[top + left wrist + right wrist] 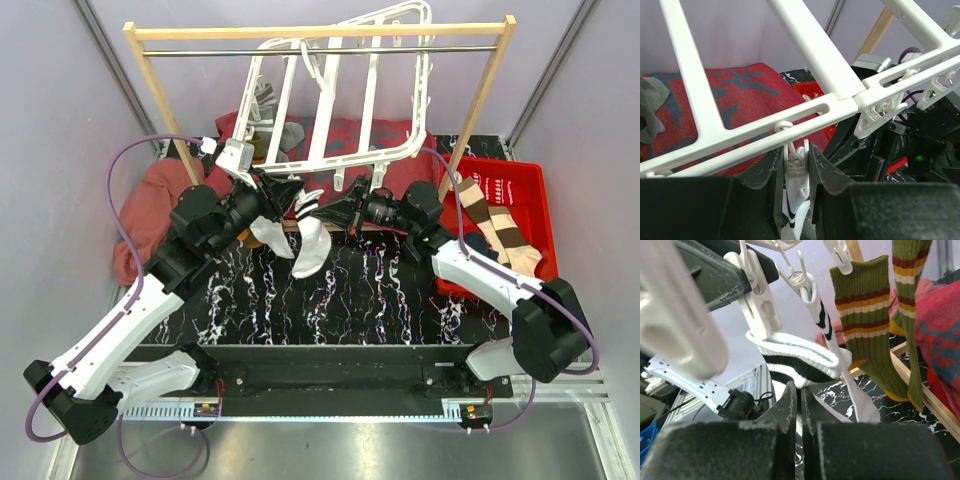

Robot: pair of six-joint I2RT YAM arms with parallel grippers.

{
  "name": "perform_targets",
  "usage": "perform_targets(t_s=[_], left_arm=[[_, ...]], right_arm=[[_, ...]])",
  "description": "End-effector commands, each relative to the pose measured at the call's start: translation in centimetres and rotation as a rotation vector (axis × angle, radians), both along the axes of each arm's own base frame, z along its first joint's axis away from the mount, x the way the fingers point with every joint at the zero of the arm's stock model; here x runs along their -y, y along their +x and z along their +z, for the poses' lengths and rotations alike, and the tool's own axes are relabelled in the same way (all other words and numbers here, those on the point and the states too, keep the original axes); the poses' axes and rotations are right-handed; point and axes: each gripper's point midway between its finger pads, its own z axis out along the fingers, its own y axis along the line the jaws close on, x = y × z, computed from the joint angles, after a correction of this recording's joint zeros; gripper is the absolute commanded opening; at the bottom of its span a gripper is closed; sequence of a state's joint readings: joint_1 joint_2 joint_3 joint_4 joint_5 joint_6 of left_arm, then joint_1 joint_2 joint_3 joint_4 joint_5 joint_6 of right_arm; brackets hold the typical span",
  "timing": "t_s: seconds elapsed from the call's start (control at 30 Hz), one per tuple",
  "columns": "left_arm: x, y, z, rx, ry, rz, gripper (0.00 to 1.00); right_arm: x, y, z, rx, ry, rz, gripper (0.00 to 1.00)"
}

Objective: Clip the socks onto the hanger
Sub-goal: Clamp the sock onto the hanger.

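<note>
The white hanger hangs tilted from the wooden rail. My left gripper is shut on one of its dangling clips, squeezing it from both sides. A white sock with dark stripes hangs below that clip, between my fingers. My right gripper is shut on the cuff of the white dark-striped sock, just under the same clip. Two white socks dangle between the grippers. Olive striped socks hang clipped on the hanger.
A red bin at the right holds beige-brown striped socks. Red cloths lie at the left and under the hanger. The wooden rail frame stands across the back. Grey socks hang on the hanger's left.
</note>
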State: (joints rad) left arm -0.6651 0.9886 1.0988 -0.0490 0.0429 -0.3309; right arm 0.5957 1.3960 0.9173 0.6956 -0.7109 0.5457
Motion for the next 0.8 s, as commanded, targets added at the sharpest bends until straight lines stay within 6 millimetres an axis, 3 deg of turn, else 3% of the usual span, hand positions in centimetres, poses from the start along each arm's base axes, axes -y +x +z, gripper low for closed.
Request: perform_targets(t_s=[0.0,0.47,0.77], left_arm=[[1.1,-0.9,0.1,0.008,-0.008,-0.078,0.00],[0.6,-0.1,-0.5,0.010,0.037,-0.039,0.00],[-0.3,0.5,-0.7,0.025,0.070,0.018,0.00]], right_arm=[[-0.6,-0.2,3.2,0.079,0.068,0.043,0.00],[-0.4,-0.8,5.3,0.120,0.088,0.055,0.00],[0.0,-1.8,5.6,0.120,0.090,0.076,0.00]])
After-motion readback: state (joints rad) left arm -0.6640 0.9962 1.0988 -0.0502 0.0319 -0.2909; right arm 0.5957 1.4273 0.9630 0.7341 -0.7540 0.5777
